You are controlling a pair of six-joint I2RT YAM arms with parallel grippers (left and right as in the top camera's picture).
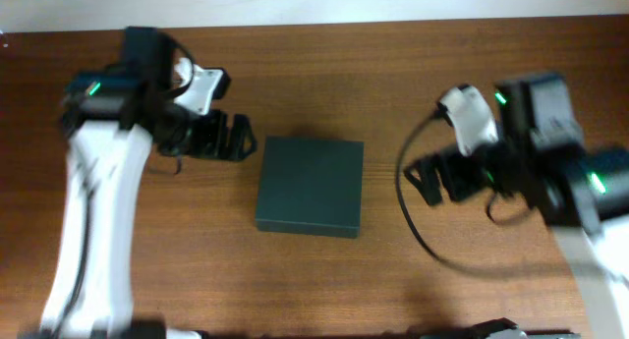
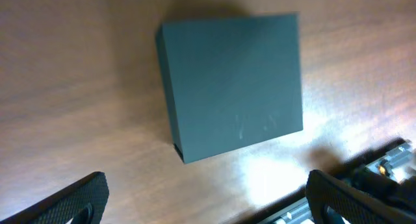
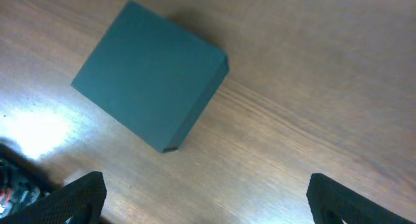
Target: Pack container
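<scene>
The container (image 1: 310, 185) is a dark green-black rectangular box, lying closed and flat on the wooden table at the centre. It also shows in the left wrist view (image 2: 233, 84) and the right wrist view (image 3: 151, 74). My left gripper (image 1: 238, 136) is open and empty, just left of the box's upper left corner, not touching it; its fingertips (image 2: 207, 199) frame bare wood. My right gripper (image 1: 425, 180) is open and empty, a little to the right of the box; its fingertips (image 3: 207, 199) are spread over bare table.
The wooden table (image 1: 314, 280) runs to a pale wall along the far edge. A black cable (image 1: 413, 221) loops from the right arm over the table. Part of the other arm's base (image 2: 383, 164) shows in the left wrist view.
</scene>
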